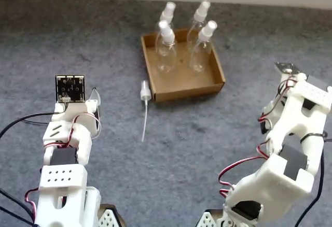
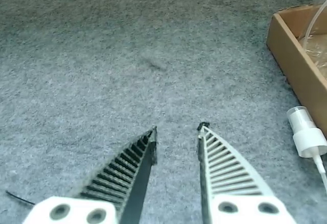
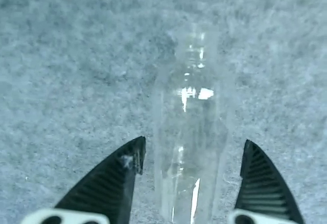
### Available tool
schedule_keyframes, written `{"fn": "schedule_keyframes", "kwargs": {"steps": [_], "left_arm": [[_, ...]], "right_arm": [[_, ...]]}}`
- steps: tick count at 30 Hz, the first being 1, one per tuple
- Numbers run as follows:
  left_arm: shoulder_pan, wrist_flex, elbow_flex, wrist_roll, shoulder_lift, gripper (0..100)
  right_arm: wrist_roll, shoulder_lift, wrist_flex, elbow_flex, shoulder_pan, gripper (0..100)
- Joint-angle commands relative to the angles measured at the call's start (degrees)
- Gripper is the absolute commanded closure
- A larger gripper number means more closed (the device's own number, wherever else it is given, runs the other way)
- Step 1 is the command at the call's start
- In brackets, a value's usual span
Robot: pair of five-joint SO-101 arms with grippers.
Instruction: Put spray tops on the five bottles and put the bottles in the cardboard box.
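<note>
The bottle (image 3: 191,132) lies between the wide-spread fingers of the right gripper (image 3: 194,143), ungripped. Its long axis follows the gripper's line, neck pointing away. The left gripper (image 2: 178,128) stands part-open, empty.

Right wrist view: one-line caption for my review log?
Right gripper, open, flanks an uncapped clear bottle on grey carpet.

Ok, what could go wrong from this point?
1. The open right gripper straddles the uncapped clear bottle; closing off-centre could squirt it away.
2. The loose spray top has a long thin tube; the left gripper might bend it.
3. Four capped bottles stand in the cardboard box; adding a fifth may topple them.
</note>
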Motion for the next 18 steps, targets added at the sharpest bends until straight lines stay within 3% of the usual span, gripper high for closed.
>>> {"fn": "schedule_keyframes", "kwargs": {"steps": [1,9,18], "left_arm": [[-0.2,-1.3,-0.5,0.5,0.0,87],[-0.2,-1.3,-0.5,0.5,0.0,87],[-0.2,-1.3,-0.5,0.5,0.0,87]], "right_arm": [[-0.1,-0.4,0.0,-5.1,-2.0,76.2],[-3.7,7.3,2.9,-19.7,-3.6,76.2],[0.4,18.2,11.0,-28.9,-3.5,76.3]]}}
